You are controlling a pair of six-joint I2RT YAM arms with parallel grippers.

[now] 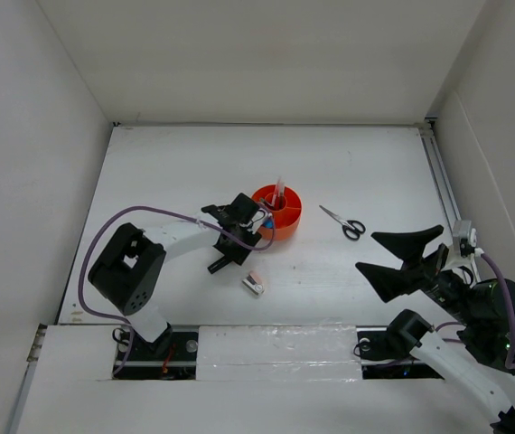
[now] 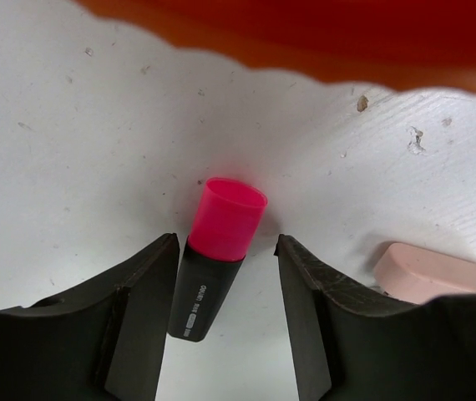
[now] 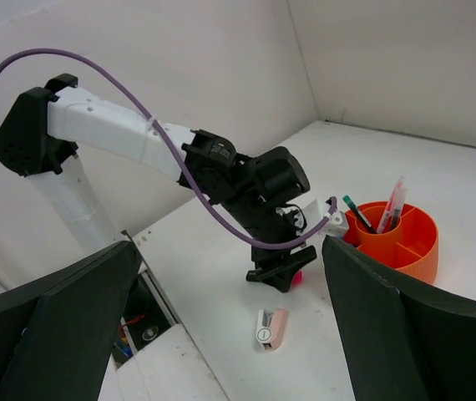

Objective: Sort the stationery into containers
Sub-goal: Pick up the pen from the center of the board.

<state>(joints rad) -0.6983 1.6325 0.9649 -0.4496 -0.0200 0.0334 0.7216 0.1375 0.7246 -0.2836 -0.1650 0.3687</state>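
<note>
Left wrist | pink-capped marker (image 2: pixel 213 266) between fingers of left hand (image 2: pixel 225 244), untouched | half-open

From the left wrist the orange organiser (image 2: pixel 321 38) is a blurred band cut by the top edge; a pale pink piece (image 2: pixel 426 269) is half hidden behind a finger (image 2: pixel 321 326) — unidentifiable. From above, the left gripper (image 1: pixel 226 260) covers the pink-capped marker (image 2: pixel 221 219).

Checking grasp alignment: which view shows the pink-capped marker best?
Left wrist. The pink-capped marker lies on the table between the left gripper's open fingers, cap and black barrel fully clear. Right wrist shows only a pink sliver beneath that gripper. In top external the gripper covers it.
</note>
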